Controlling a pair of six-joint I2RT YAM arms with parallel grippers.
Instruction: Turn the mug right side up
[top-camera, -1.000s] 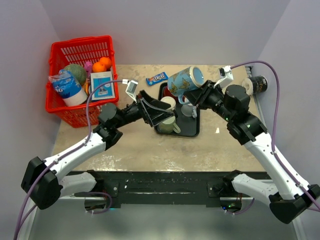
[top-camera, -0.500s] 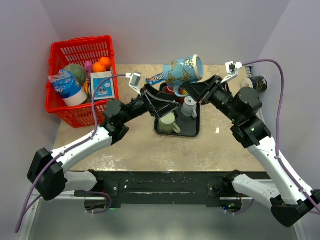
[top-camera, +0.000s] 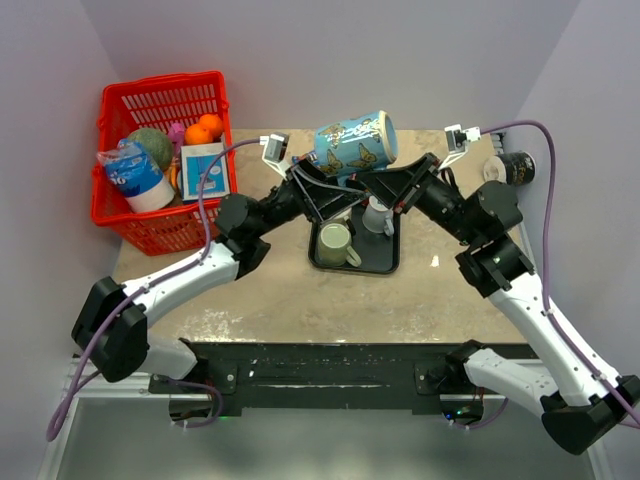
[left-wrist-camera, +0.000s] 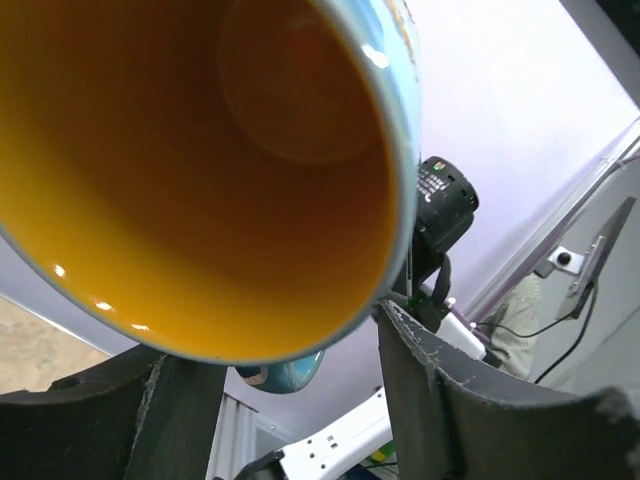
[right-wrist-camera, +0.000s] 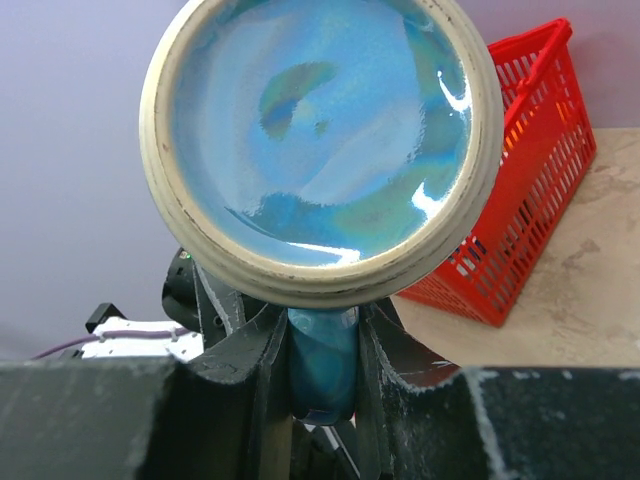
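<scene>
The blue butterfly mug (top-camera: 350, 145) hangs on its side in the air above the black tray (top-camera: 388, 262). Its cream-ringed base (right-wrist-camera: 320, 130) faces the right wrist camera, and its orange inside (left-wrist-camera: 200, 150) faces the left wrist camera. My right gripper (top-camera: 388, 185) is shut on the mug's blue handle (right-wrist-camera: 325, 360). My left gripper (top-camera: 328, 182) comes from the left. Its two fingers stand on either side of the mug's handle, not yet closed on it. In the left wrist view the gripper (left-wrist-camera: 270, 335) has the handle between its pads.
A red basket (top-camera: 160, 100) with groceries stands at the back left and also shows as the basket (right-wrist-camera: 520, 200) in the right wrist view. On the tray stand a green mug (top-camera: 335, 240) and a small grey cup (top-camera: 375, 215). A dark can (top-camera: 515, 168) sits at the back right.
The right gripper carried the mug to the left and turned its mouth towards the left arm. The left gripper rose from the tray to the mug and its jaws began to close on the handle.
</scene>
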